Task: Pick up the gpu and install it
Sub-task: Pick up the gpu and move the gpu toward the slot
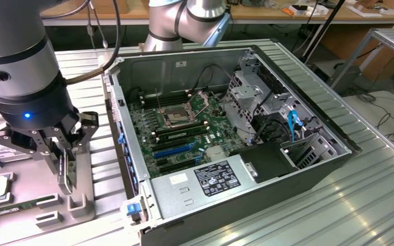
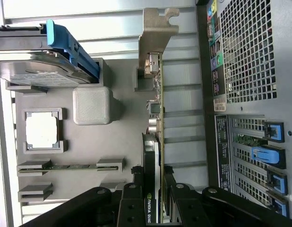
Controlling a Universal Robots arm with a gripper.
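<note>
Holds the gpu [image 2: 150, 151] in the gripper [image 2: 154, 172], one finger pressed to each face, seemingly toward the end away from the silver bracket [image 2: 158, 28]. Has the card upright on its edge, lifted clear of the slotted posts [image 1: 80, 205] of the grey tray [image 2: 117, 142]. Looks like a grip off centre, so likely to let the bracket end droop or swing now that it is free of support.

Shares the tray with a processor chip [image 2: 42, 130], a narrow memory stick [image 2: 70, 166] and a hard drive [image 2: 32, 66] in a blue carrier, all near enough to be clipped by a swinging bracket.

Farther off, faces the open computer case [image 1: 125, 154], laid on its side with blue expansion slots [image 1: 173, 151] bare. Risks knocking the case wall.
</note>
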